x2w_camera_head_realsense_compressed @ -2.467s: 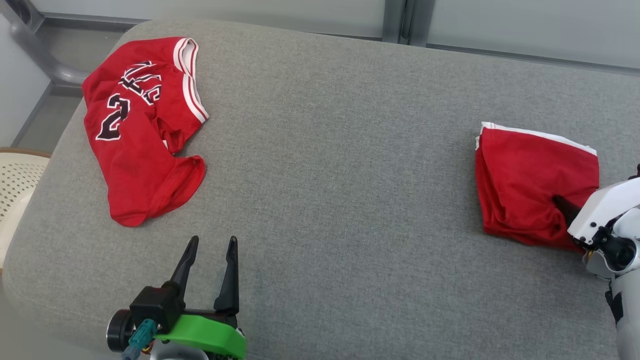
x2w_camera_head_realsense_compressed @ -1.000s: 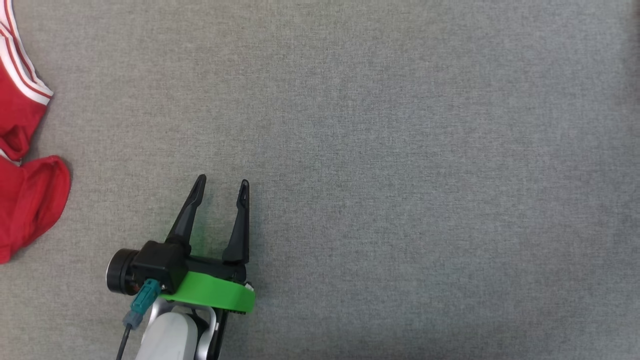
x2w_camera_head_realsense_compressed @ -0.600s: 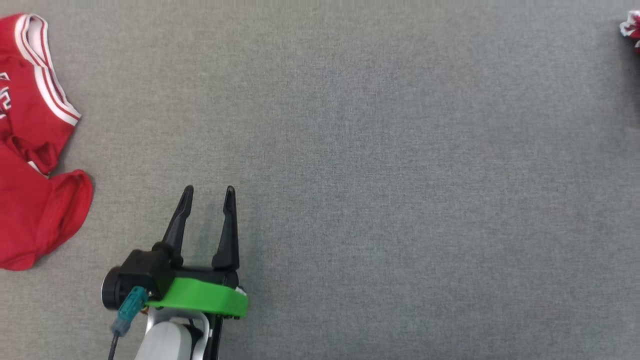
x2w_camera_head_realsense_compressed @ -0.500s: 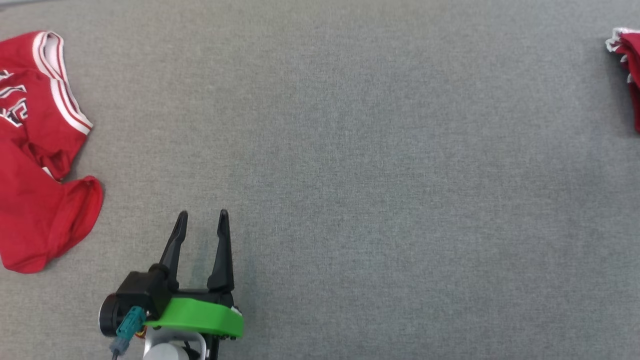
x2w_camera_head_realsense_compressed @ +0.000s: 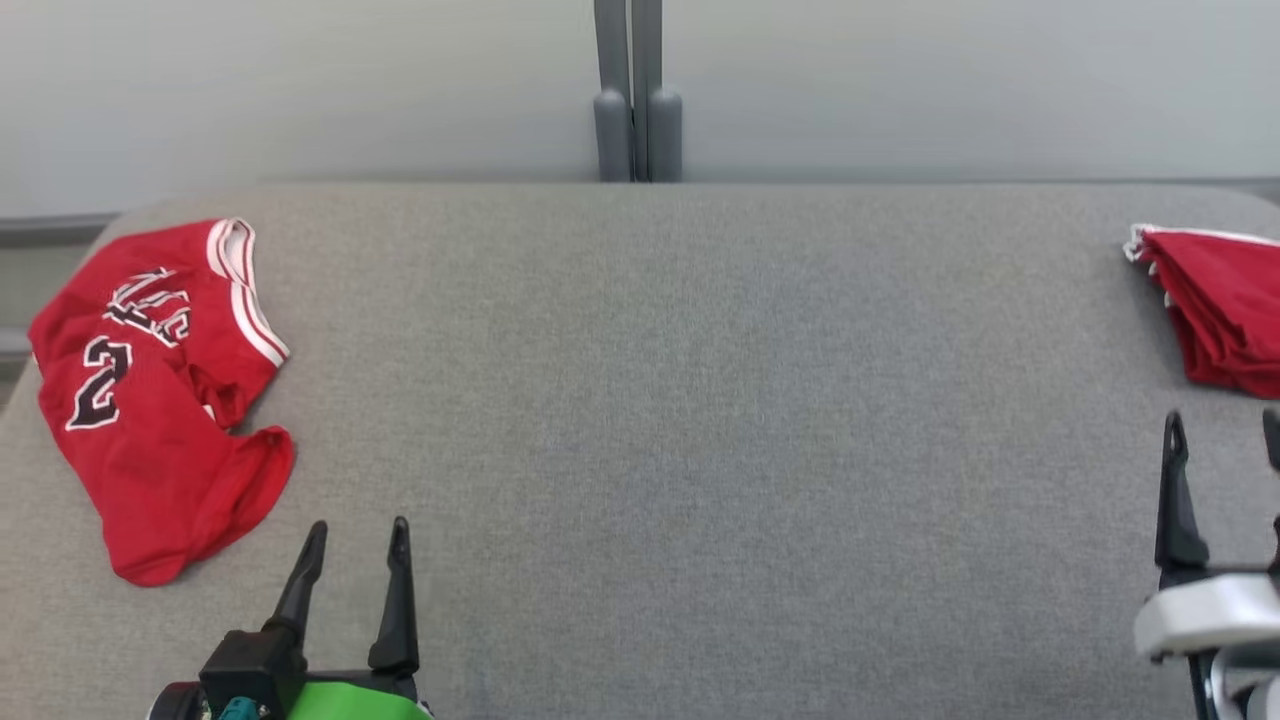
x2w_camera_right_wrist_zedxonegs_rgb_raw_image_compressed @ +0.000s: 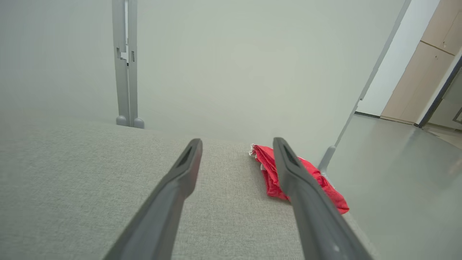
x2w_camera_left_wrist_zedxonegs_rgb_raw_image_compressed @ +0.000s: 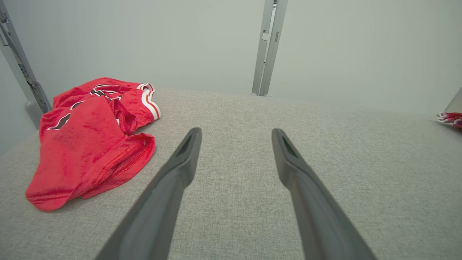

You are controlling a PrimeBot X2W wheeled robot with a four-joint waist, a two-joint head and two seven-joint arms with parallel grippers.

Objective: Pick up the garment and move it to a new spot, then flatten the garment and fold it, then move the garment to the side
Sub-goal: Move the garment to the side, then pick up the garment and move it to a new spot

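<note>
A crumpled red jersey [x2w_camera_head_realsense_compressed: 150, 400] with white trim and black lettering lies at the far left of the grey padded table [x2w_camera_head_realsense_compressed: 700, 400]. A folded red garment [x2w_camera_head_realsense_compressed: 1225, 310] rests at the table's right edge. My left gripper [x2w_camera_head_realsense_compressed: 359, 526] stands open near the front edge, right of the jersey and apart from it. In the left wrist view the left gripper [x2w_camera_left_wrist_zedxonegs_rgb_raw_image_compressed: 236, 131] is empty, with the jersey [x2w_camera_left_wrist_zedxonegs_rgb_raw_image_compressed: 86, 144] ahead on the left. My right gripper [x2w_camera_head_realsense_compressed: 1224, 420] is open just short of the folded garment. The right wrist view shows the right gripper [x2w_camera_right_wrist_zedxonegs_rgb_raw_image_compressed: 237, 141] empty, the folded garment [x2w_camera_right_wrist_zedxonegs_rgb_raw_image_compressed: 265, 162] beyond its right finger.
A grey post [x2w_camera_head_realsense_compressed: 635, 100] rises behind the table's far edge against a pale wall panel. In the right wrist view, the table ends just past the folded garment, with bare floor [x2w_camera_right_wrist_zedxonegs_rgb_raw_image_compressed: 397, 162] and a wooden door [x2w_camera_right_wrist_zedxonegs_rgb_raw_image_compressed: 433, 72] beyond.
The head camera has swung and tilted, so the whole picture shifted. My right gripper, earlier on the folded garment, is off it and open. The left gripper stays open.
</note>
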